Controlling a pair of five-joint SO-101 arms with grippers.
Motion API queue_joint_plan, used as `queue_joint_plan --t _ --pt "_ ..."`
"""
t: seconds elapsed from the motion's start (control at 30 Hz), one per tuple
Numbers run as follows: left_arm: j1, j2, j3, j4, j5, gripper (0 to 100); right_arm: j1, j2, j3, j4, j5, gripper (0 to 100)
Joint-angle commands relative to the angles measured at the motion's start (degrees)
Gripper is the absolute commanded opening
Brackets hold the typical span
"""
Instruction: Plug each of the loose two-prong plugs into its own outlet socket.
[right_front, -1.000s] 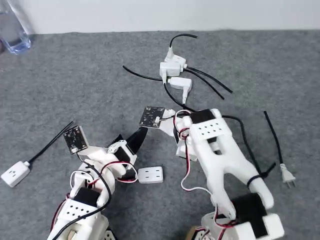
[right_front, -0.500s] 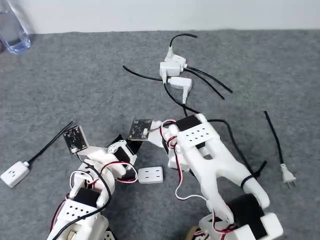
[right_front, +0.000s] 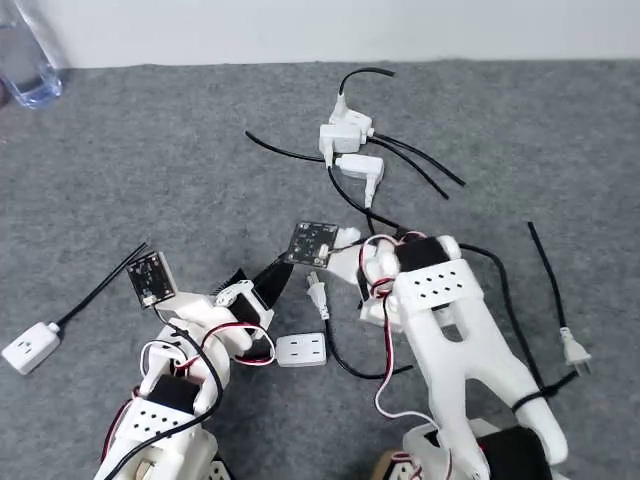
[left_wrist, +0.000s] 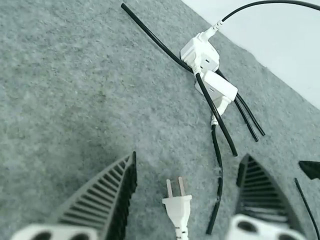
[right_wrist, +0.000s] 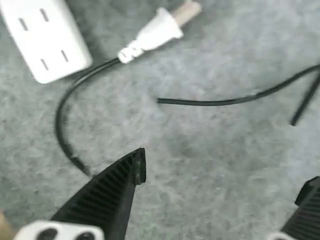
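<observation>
**High view.** The left gripper (right_front: 268, 279) lay over the front-left part of the surface (right_front: 150, 160), jaws apart and holding nothing. Just beyond its tips a loose plug (right_front: 316, 293) lay flat, with its prongs pointing away from the gripper. The plug's black cable (right_front: 340, 362) curled back toward the front edge. A white block (right_front: 300, 349) with four slots lay just beside that cable, nearer the front edge, with nothing plugged in. The right arm (right_front: 440, 290) extended from the front edge over the middle of the surface. A second plug (right_front: 572, 350) lay loose near the right edge. A single socket (right_front: 28, 347) sat near the left edge. Three white sockets holding plugs, with black leads, lay touching each other near the middle of the rear edge. A bottle (right_front: 25, 60) stood in the rear-left corner.

**Left wrist view.** The left gripper (left_wrist: 189, 162) was partly open. The plug (left_wrist: 177, 204) lay on the surface between the fingers (left_wrist: 112, 192), touching neither. The three sockets lay well beyond it.

**Right wrist view.** The right gripper (right_wrist: 225, 175) was also spread open and empty above bare surface. The plug (right_wrist: 157, 30) and the block (right_wrist: 47, 37) lay beyond its fingers (right_wrist: 112, 197), near each other but apart. The cable (right_wrist: 62, 115) looped from the plug to a loose end.
</observation>
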Motion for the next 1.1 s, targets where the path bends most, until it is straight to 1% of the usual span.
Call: queue_joint_plan --t 0.0,0.13,0.2,0.3,0.4,0.43,0.5,0.57,0.63,0.7,0.83,0.97,1.07 --pt "0.4 -0.6 -0.8 0.0 -0.6 31 1.1 -2.1 -0.2 -1.3 -0.2 44.1" --pt "-0.2 -0.6 -1.2 0.0 -0.6 31 -0.9 -2.3 -0.4 -1.3 -5.4 39.2" --pt "-1.1 -0.6 -1.8 0.1 -0.5 31 -3.5 -2.3 -1.4 -1.2 -9.8 36.4" --pt "-5.8 -0.6 -2.9 0.3 -0.3 31 -7.5 -1.7 -3.5 -1.3 -17.7 31.4" --pt "-9.6 -0.6 -2.6 1.8 -0.5 31 -9.3 -1.7 -4.1 -3.3 -23.2 26.4" --pt "-10.4 -0.6 -2.4 3.3 -1.1 31 -9.4 -1.6 -3.7 -4.6 -25.5 24.9" --pt "-13.2 -0.6 -2.9 8.2 -5.5 31 -9.5 -0.6 -2.6 -7.6 -30.2 23.2" --pt "-17.3 -0.6 -3.7 13.6 -9.6 31 -9.6 1.8 -2.3 -10.4 -34.6 24.2" --pt "-20.5 -0.6 -5.1 19.6 -12.2 31 -9.6 5.0 -2.5 -12.9 -38.4 26.5" --pt "-21.0 -0.6 -6.4 23.7 -13.8 31 -9.6 8.7 -2.5 -15.7 -40.4 28.2" --pt "-19.2 -0.6 -5.9 23.7 -14.5 31 -9.7 15.6 -2.8 -20.2 -41.0 26.9" --pt "-17.1 -0.6 -3.3 19.2 -14.5 31 -10.2 20.9 -6.2 -20.7 -41.1 21.5" --pt "-17.1 -0.6 -1.5 14.9 -14.5 31 -13.1 22.5 -7.0 -20.7 -41.1 20.8"
